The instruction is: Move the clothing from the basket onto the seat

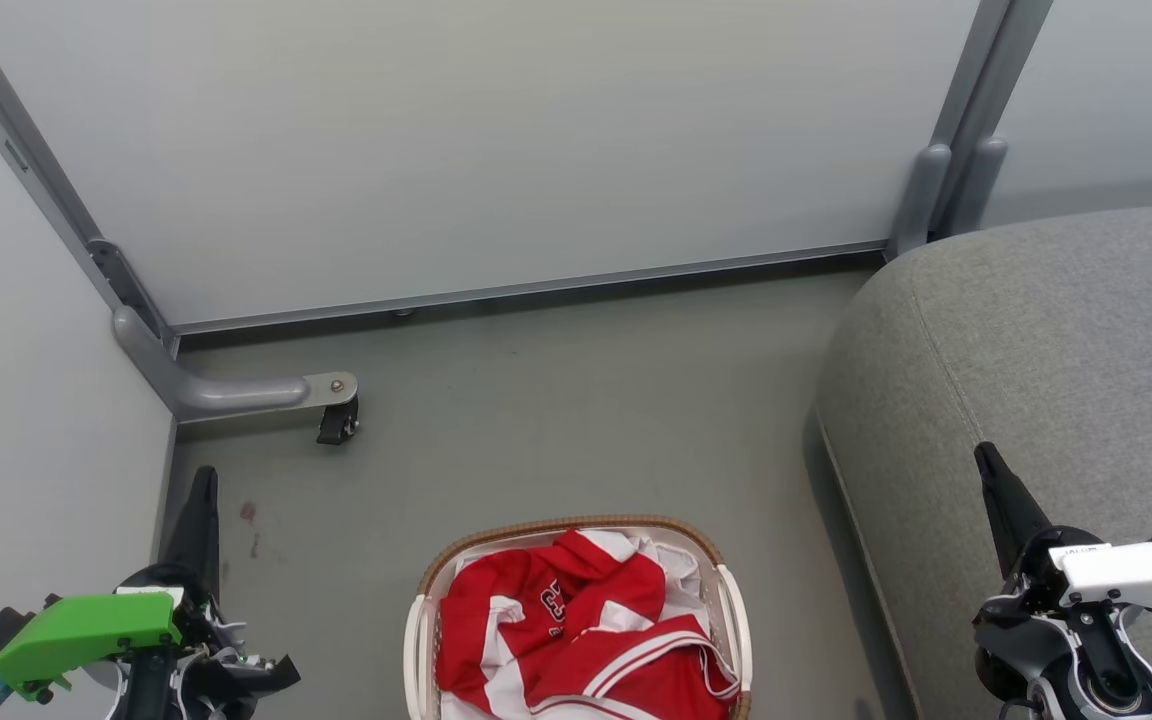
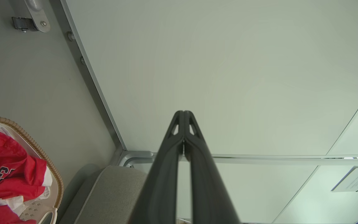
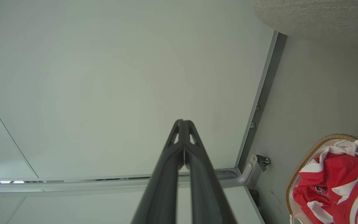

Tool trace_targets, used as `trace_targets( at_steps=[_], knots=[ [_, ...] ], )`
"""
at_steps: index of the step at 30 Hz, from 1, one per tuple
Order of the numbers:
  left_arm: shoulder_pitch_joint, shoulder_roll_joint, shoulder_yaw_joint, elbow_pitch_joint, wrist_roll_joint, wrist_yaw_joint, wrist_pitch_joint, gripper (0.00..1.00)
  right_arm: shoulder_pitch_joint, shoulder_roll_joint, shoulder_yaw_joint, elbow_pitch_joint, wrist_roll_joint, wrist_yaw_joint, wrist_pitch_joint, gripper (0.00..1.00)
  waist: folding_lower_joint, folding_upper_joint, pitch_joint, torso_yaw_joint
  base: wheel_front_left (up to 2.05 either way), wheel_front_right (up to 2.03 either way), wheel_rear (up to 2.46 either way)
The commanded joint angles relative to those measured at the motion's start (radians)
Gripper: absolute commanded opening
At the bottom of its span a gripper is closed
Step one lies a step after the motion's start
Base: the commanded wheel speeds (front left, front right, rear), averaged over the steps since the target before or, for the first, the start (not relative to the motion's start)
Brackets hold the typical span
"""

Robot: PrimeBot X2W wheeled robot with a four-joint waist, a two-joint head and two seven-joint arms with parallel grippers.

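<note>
You had the basket (image 1: 536, 529) on the floor (image 1: 536, 420) directly ahead, with the clothing (image 1: 576, 625) lying inside it. The seat (image 1: 1036, 350) stood to its right, apart; the partition panel (image 1: 486, 150) stood behind both.

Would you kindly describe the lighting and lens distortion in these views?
Head view: soft even light, sharp, dim shadow beside the large grey woven-fabric seat. Left wrist view: wide-angle stretch makes the left pincer loom. Right wrist view: likewise the right pincer; small bright glints lower left.
</note>
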Motion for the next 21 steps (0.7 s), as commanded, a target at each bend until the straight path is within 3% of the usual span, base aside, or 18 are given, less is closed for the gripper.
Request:
trace_targets(
  at_steps=[1, 7, 8, 21],
  knots=[
    [-0.012, 0.002, 0.001, -0.001, 0.005, -0.005, 0.002, 0.00, 0.012, -0.006, -0.002, 0.002, 0.003, 0.000, 0.001, 0.00, 0.0000, 0.0000, 0.000, 0.000, 0.00, 0.00, 0.00],
    [-0.012, 0.002, 0.001, -0.001, 0.005, -0.005, 0.002, 0.00, 0.012, -0.006, -0.002, 0.002, 0.003, 0.000, 0.001, 0.00, 0.0000, 0.0000, 0.000, 0.000, 0.00, 0.00, 0.00],
    [0.000, 0.000, 0.000, 0.000, 0.000, 0.000, 0.000, 1.00, 0.000, 0.000, 0.000, 0.000, 0.000, 0.000, 0.000, 1.00, 0.0000, 0.0000, 0.000, 0.000, 0.00, 0.00, 0.00],
    [0.034, -0.008, -0.054, 0.027, 0.019, 0.000, -0.043, 1.00, 0.034, 0.010, 0.021, 0.024, -0.021, 0.000, -0.042, 1.00, 0.0000, 0.0000, 0.001, 0.000, 0.00, 0.00, 0.00]
  ],
)
